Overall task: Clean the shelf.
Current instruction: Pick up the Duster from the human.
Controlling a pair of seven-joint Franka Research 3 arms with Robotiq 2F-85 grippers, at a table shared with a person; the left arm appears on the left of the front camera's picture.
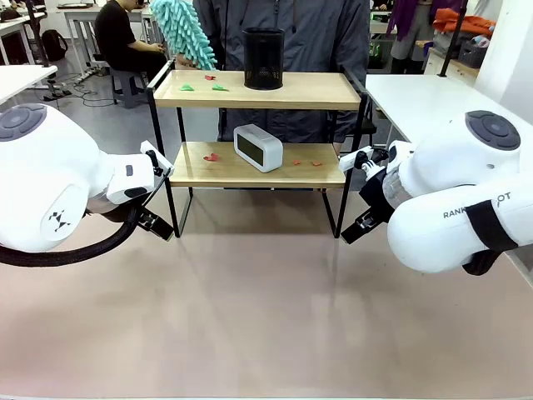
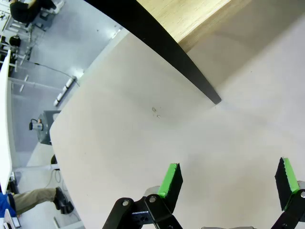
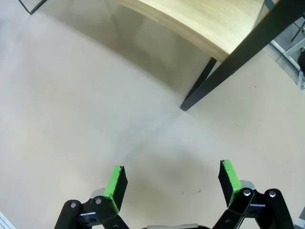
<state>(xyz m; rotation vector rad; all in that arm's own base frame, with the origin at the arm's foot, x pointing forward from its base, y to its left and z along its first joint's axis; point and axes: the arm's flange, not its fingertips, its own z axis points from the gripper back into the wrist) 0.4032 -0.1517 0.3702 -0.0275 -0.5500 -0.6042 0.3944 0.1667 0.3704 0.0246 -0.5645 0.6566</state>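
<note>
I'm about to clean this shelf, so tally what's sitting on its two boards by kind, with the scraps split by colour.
Small red scraps: 4
Small green scraps: 2
Black mesh cylindrical cup: 1
White rectangular clock: 1
Total on the two-tier wooden shelf: 8

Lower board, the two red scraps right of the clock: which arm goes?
Right, probably. The right gripper hangs open by the right front leg of the shelf, on the same side as the red scraps. The left gripper, also open, has the clock between it and them.
</note>
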